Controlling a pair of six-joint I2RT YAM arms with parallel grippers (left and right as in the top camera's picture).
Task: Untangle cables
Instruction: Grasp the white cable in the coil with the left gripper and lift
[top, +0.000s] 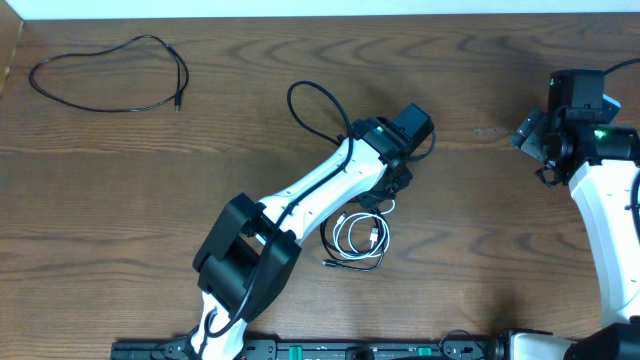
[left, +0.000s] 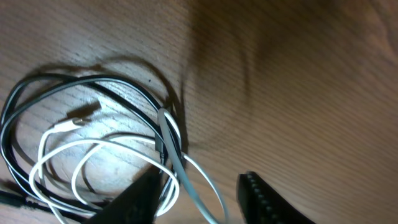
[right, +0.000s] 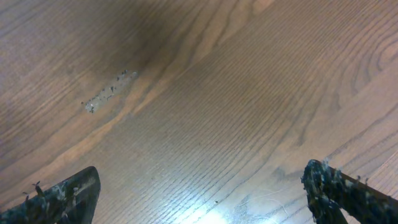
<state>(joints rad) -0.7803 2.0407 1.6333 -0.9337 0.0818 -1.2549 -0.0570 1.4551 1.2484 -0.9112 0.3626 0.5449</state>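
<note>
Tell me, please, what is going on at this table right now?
The left gripper hovers open over a tangled coil of the white cable and a black cable near the table's middle, with the white cord running between its fingers. A second black cable lies apart at the far left corner. The right gripper is open off to the right, holding nothing.

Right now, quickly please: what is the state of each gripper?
Left gripper: open, a white cable passing between its fingers, not clamped.
Right gripper: open, holding nothing, above the table.
</note>
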